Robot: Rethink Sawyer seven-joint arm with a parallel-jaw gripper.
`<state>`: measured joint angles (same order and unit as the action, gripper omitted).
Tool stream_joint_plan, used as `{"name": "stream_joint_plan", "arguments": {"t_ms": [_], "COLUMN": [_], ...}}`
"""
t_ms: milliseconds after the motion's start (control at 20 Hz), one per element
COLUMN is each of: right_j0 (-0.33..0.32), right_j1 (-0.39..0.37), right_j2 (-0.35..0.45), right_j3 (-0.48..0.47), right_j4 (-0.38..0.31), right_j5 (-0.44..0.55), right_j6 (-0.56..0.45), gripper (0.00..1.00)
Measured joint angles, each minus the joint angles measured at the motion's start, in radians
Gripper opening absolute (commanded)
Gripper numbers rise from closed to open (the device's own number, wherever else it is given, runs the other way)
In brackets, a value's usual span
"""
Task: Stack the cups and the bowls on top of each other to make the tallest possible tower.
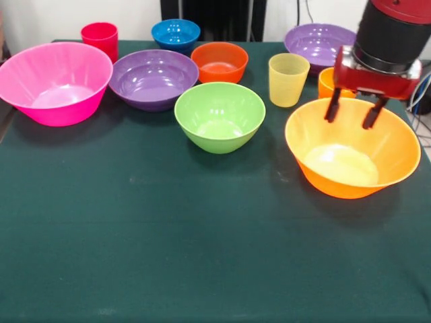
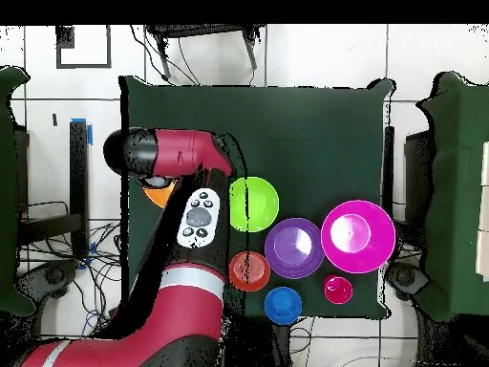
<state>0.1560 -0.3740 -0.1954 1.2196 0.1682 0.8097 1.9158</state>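
Observation:
My gripper (image 1: 352,114) is open and empty, its two dark fingers hanging over the far rim of the big orange-yellow bowl (image 1: 352,151) at the right. The orange cup (image 1: 326,84) is half hidden behind the gripper. The pale yellow cup (image 1: 288,79) stands left of it. One purple bowl (image 1: 316,44) sits at the back right. The lime green bowl (image 1: 219,116), the other purple bowl (image 1: 153,77), the small orange bowl (image 1: 219,62), the small blue bowl (image 1: 175,33), the red cup (image 1: 100,37) and the big pink bowl (image 1: 54,81) all stand apart, upright, unstacked.
The dark green table cloth (image 1: 202,242) stretches toward the near edge. In the overhead view the arm (image 2: 181,153) covers the orange-yellow bowl apart from a sliver (image 2: 156,196); the green bowl (image 2: 254,204) and pink bowl (image 2: 358,235) show there.

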Motion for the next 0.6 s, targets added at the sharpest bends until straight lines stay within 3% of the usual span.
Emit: {"name": "stream_joint_plan", "arguments": {"t_ms": [600], "right_j0": [0.068], "right_j1": [0.086], "right_j2": [0.0], "right_j3": [-0.119], "right_j4": [0.06], "right_j5": [0.0], "right_j6": [0.093], "gripper": [1.0]}}
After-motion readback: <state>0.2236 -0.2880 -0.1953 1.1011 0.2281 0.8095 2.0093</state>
